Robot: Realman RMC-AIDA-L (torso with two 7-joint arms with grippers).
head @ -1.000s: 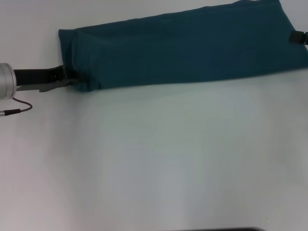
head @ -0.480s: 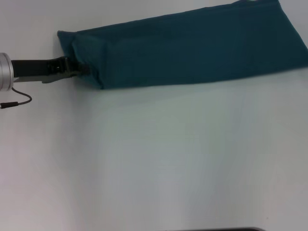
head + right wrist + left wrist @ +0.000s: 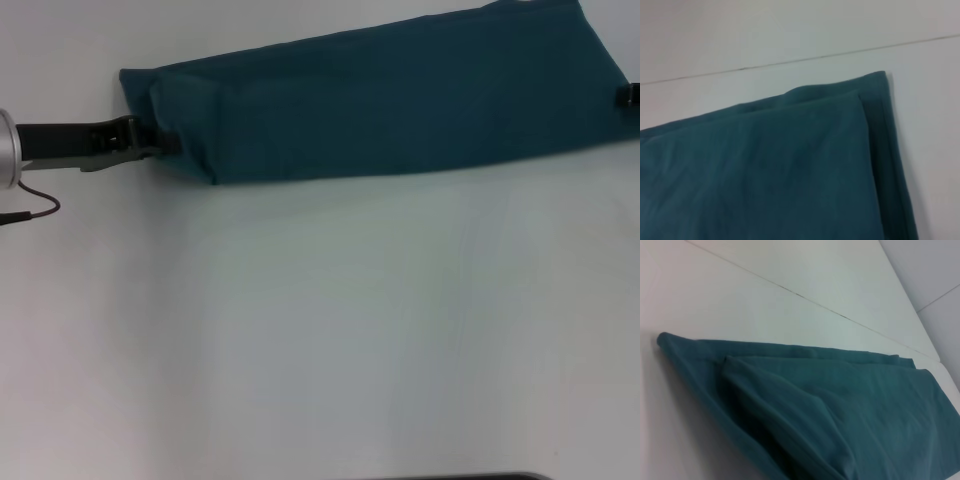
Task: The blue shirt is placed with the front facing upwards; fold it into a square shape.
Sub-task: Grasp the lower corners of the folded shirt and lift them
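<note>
since a second ago my left gripper (image 3: 160, 142) has closed on the shirt's left end, fingers pinched on the blue shirt (image 3: 400, 100). right gripper (image 3: 630, 96) sits at the far-right edge; cannot tell its fingers. shirt's a long strip at the table's (image 3: 320, 330) far side, crosswise folds remain.

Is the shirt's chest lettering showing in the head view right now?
No, the blue shirt lies as a long folded band on the white table, and only plain blue cloth faces up, with no letters visible.
</note>
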